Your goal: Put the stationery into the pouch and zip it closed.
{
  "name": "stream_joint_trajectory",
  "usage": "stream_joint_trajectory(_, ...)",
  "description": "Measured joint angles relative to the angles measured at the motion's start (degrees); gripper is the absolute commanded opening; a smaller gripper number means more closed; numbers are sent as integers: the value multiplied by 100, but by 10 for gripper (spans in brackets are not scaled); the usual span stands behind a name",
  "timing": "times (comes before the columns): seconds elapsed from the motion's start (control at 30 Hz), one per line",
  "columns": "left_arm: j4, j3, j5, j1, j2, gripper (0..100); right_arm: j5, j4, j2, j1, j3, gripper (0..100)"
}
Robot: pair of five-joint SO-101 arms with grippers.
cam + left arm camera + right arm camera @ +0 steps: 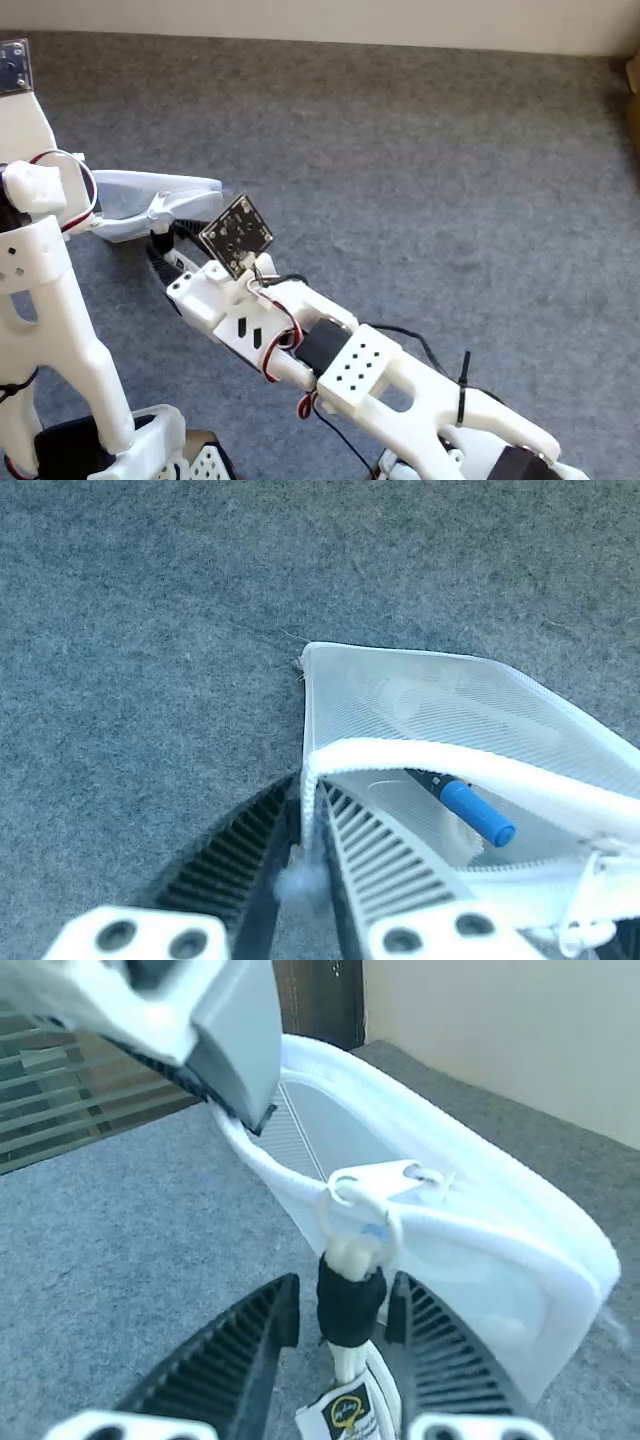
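Closest to the high camera is the left arm, which stands tall at the left side and bends down so that the left gripper sits low over the grey worktop. Its 2 fingers are clenched on the end corner of the white mesh pouch, most likely to anchor the soft bag so that a tug on the zip has something to pull against. The pouch hangs above the worktop between the 2 arms, and 1 blue pen shows through its mesh, so the loading looks done as far as can be seen. Farther right, the right arm stretches in a long, low diagonal from the lower right corner, with its wrist tipped down toward the pouch's zip edge. The right gripper has its fingers part open around the zipper pull, whose cord hangs from the slider. A hold there would suit dragging the slider along the track. The zip seems only partly run, though the angle hides how much mouth remains open.
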Motion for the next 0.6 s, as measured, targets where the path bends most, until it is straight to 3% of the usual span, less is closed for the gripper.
stream_joint_trajectory(0.6,0,0,0,0,0,7,0,0,149,88,0,141)
